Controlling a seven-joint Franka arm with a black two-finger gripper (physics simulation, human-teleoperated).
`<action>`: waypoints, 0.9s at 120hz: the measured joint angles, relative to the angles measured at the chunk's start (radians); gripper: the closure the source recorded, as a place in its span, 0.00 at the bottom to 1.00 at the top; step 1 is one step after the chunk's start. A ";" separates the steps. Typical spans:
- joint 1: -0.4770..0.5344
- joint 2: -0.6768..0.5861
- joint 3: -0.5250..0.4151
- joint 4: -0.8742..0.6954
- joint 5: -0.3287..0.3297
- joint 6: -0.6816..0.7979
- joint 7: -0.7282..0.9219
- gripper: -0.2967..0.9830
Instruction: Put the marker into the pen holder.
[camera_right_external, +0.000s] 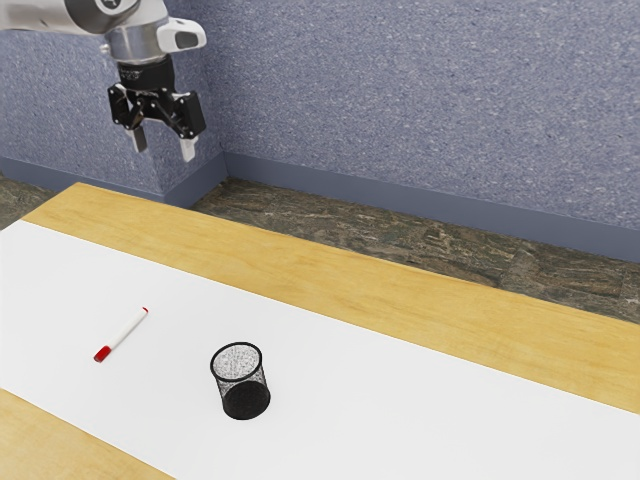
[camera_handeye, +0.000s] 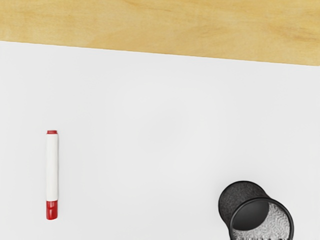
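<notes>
White strip (camera_right_external: 380, 410) bears marker (camera_right_external: 124, 332) and upright pen holder (camera_right_external: 246, 400), apart, below the unclenched hand (camera_right_external: 164, 148).

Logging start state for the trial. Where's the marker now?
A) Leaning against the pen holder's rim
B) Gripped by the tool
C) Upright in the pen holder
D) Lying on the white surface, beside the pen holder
D: the marker lies flat on the white surface, a gap between it and the pen holder.

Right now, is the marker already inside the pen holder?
No, the marker lies flat on the white strip, beside the upright pen holder and apart from it.
</notes>
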 joint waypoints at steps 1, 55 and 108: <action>0.000 0.000 -0.001 0.000 0.000 0.000 0.000 0.23; -0.007 -0.091 0.038 -0.152 0.030 0.034 0.001 0.23; 0.050 -0.140 0.168 -0.702 0.109 0.480 0.055 0.23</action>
